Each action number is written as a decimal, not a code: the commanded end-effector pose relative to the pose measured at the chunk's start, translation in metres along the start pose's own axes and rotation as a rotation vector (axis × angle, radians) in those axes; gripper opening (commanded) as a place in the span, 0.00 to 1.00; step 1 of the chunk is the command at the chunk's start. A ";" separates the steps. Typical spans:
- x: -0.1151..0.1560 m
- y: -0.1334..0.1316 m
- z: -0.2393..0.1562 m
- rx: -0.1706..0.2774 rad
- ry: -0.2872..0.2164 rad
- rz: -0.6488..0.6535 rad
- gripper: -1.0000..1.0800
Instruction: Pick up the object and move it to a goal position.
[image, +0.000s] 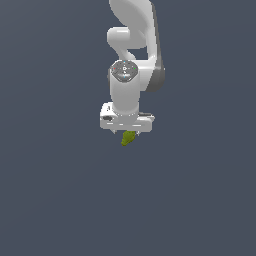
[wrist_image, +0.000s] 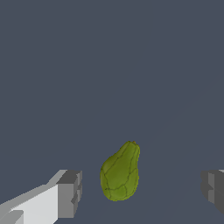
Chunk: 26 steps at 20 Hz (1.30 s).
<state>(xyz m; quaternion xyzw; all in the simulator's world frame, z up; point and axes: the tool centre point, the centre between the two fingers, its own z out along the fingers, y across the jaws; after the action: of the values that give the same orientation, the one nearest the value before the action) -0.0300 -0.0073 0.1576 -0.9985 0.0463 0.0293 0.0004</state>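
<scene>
- The gripper (wrist_image: 140, 192) was spread wide and held nothing.
- The object (wrist_image: 120, 173) lay between the fingers (wrist_image: 70, 192), touching neither.
- It was judged light, firm and lumpy; its broad belly was favoured for grasping.

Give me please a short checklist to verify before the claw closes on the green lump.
1. Claw is open: ok, both fingers stand wide apart.
2. Green lump lies between the fingers: ok in the wrist view.
3. Fingers are clear of the lump: ok, a gap shows on each side.
4. Lump is centred: not ok, it sits nearer one finger.
5. Claw is low enough: cannot tell; in the exterior view the lump shows just under the claw.
6. Goal position is visible: not ok, no marker in either view.
</scene>
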 end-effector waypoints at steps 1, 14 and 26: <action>-0.002 -0.001 0.004 0.001 0.002 0.042 0.96; -0.023 -0.003 0.031 0.010 0.020 0.372 0.96; -0.045 -0.001 0.055 0.020 0.039 0.701 0.96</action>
<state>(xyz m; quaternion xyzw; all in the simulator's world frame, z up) -0.0745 -0.0014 0.1076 -0.9301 0.3672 0.0096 -0.0007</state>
